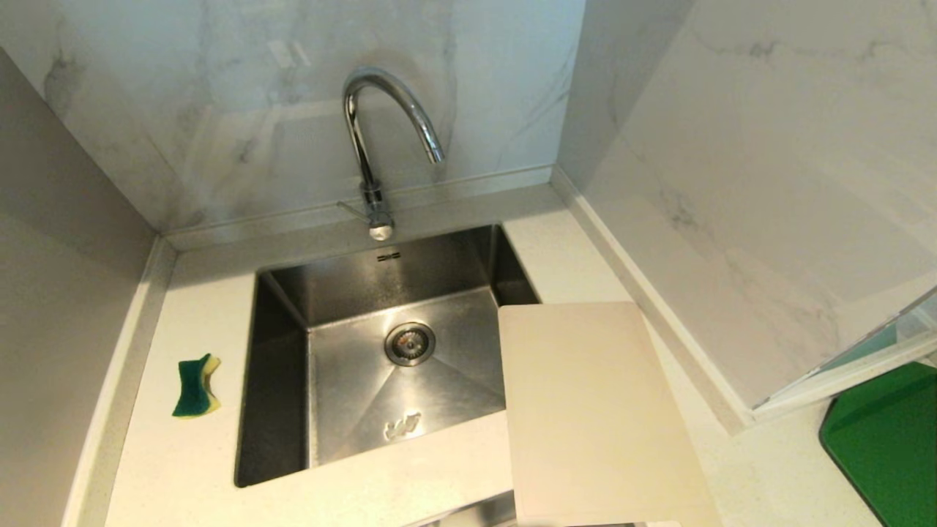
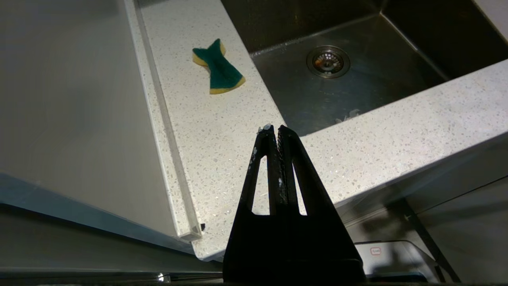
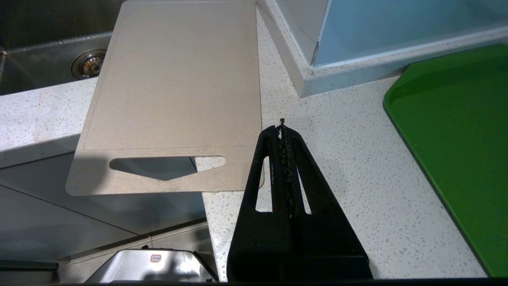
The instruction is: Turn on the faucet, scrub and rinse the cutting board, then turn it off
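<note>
- The left hand [image 2: 274,133] hung over the worktop's [image 1: 183,454] front edge, fingers pressed together on nothing, probably parked before the first reach.
- The right hand [image 3: 282,129], equally closed and empty, hovered just beside the cutting board [image 1: 593,410].
- That board lay flat at the sink's [image 1: 282,380] right rim, one corner overhanging the basin and its handle slot past the front edge, handy for grasping.
- The faucet [image 1: 381,132] stood at the back edge, no water running.
- A green-and-yellow sponge [image 1: 196,386] waited left of the sink.
</note>
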Tool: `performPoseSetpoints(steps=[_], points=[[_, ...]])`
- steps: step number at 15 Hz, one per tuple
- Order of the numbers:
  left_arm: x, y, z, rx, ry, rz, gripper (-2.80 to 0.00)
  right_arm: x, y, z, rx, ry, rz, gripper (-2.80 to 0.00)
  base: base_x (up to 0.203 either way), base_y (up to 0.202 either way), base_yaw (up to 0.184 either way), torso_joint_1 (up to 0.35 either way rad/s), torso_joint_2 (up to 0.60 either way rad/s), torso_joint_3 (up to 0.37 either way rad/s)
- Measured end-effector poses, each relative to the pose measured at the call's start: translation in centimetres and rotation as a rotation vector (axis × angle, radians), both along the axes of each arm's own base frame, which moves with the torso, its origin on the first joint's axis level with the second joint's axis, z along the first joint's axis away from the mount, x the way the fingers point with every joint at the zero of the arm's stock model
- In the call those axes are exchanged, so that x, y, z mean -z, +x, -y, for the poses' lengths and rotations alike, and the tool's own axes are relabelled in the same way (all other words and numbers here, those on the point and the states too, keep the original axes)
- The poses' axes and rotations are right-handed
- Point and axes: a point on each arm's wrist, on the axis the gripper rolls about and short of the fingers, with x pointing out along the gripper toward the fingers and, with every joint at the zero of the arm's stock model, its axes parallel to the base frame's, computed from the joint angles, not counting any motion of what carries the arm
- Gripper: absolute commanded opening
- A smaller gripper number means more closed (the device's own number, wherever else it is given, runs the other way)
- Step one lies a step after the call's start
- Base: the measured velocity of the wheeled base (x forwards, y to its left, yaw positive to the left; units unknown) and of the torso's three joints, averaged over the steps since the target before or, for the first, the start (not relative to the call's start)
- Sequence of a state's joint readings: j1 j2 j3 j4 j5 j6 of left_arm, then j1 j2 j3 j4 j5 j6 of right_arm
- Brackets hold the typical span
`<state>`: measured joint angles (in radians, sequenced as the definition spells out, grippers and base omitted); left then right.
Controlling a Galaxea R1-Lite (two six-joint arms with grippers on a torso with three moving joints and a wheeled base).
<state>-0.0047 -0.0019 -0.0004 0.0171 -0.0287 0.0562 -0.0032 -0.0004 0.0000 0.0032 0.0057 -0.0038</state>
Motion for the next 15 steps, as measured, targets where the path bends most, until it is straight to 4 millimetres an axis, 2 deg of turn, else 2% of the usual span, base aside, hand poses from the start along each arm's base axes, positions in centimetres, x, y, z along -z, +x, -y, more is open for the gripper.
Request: performPoseSetpoints(steps=[4, 15], points=[[-0.07, 0.00, -0.06, -0.028, -0.063, 0.007, -2.80, 0.00, 0.00, 0.00, 0.001, 0.001, 0.000, -2.80, 0.000, 0.000, 0.000, 0.000, 0.00, 0.000], [-0.09, 0.00, -0.06, -0.027, -0.071, 0.009, -2.80, 0.00, 0.00, 0.01, 0.006, 0.013, 0.000, -2.80, 0.000, 0.000, 0.000, 0.000, 0.00, 0.000]])
